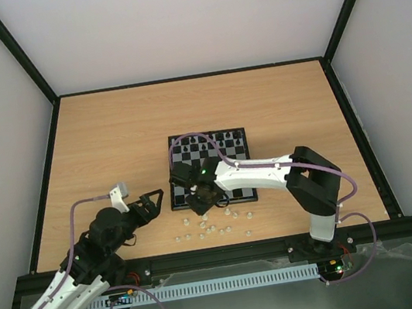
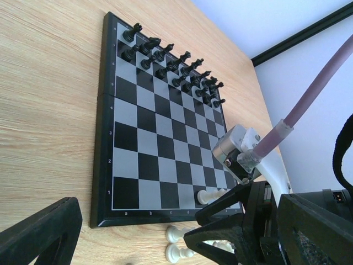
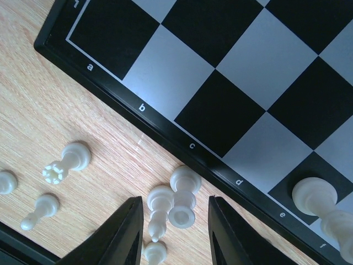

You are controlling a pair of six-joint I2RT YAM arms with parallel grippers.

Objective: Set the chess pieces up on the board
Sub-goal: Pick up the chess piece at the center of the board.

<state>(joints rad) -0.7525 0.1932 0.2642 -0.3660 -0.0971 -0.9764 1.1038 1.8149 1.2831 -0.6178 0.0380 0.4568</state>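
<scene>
Narrow the grasp before you close.
On the pale wooden counter (image 1: pixel 109 138), the black-and-pale-grey checked chessboard (image 3: pixel 231 72) lies just ahead of your right tool (image 3: pixel 176 207), whose jaws stand apart and pinch nothing yet. The left tool (image 1: pixel 148 208) hangs wide open off to its side. Two small cream chess pieces (image 3: pixel 182 201) lie side by side between the right tool's fingers. Shift sideways so you pinch only one, or both may slip out.

Right hand (image 1: pixel 200 202) at near board (image 1: pixel 239 158) edge

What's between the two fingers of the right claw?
Two white chess pieces, on the wooden table just beside the board. The right wrist view shows them in the right claw's gap.
</scene>
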